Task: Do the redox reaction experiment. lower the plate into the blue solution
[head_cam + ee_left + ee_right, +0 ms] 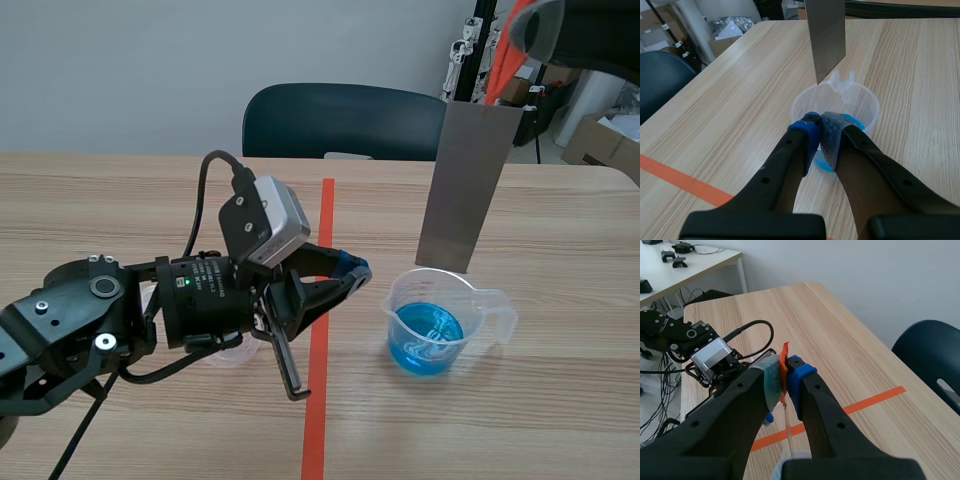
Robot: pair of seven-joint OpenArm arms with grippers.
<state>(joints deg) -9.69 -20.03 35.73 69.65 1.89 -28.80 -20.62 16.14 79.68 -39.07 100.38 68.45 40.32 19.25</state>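
One flat grey metal plate (468,185) hangs upright above blue solution (425,338).

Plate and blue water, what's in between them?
Nothing but air: in the scene view the plate hangs above the cup, clear of the blue water.

You were working in a robotics lab or workroom, not a home: the light wooden table (560,420) carried orange-red tape marks (322,300) and a clear plastic beaker (470,295) of blue liquid. Behind it stood a dark chair (340,120), a plain white wall (120,70), cardboard boxes (600,145) and equipment stands (470,50). Beside the table, a white desk (705,260) held small black devices (684,247), with loose cables (655,382) below.
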